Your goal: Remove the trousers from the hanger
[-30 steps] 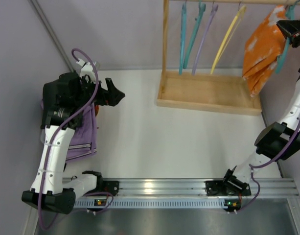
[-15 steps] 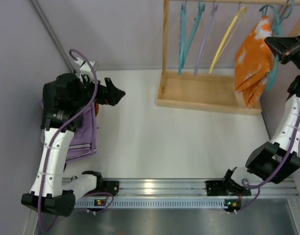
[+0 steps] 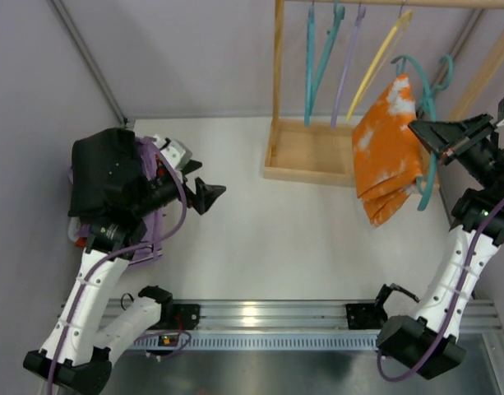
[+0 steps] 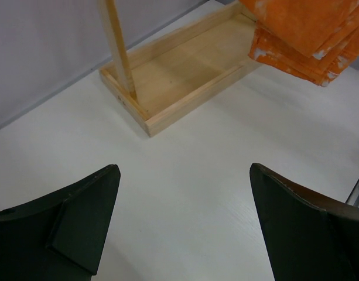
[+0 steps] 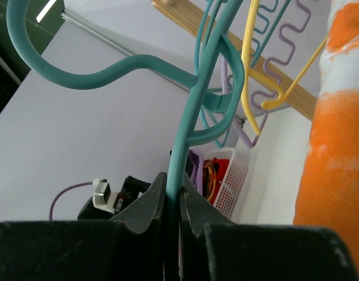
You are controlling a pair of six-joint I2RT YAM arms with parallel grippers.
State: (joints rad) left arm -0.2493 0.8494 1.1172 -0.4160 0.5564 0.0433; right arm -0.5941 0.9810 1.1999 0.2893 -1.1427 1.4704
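Observation:
The orange tie-dye trousers (image 3: 387, 152) hang folded over the thin teal hanger (image 3: 430, 140), held in the air in front of the wooden rack, off its rail. My right gripper (image 3: 422, 132) is shut on the hanger's stem (image 5: 185, 129) just below the hook, with the trousers (image 5: 337, 146) to its right. My left gripper (image 3: 210, 196) is open and empty at the left of the table, high over the white surface (image 4: 185, 216). The trousers' lower edge (image 4: 308, 29) shows at the top right of the left wrist view.
The wooden rack's tray base (image 3: 317, 156) stands at the back, with teal (image 3: 309, 58), purple (image 3: 346, 58) and yellow (image 3: 375, 66) hangers on its rail. A black cloth (image 3: 104, 164) and a purple cloth (image 3: 141, 239) lie at the left. A white basket (image 5: 226, 175) sits there too.
My right gripper has carried the hanger with the trousers off the rail, leftward and toward the front. My left gripper has moved a little to the right and forward.

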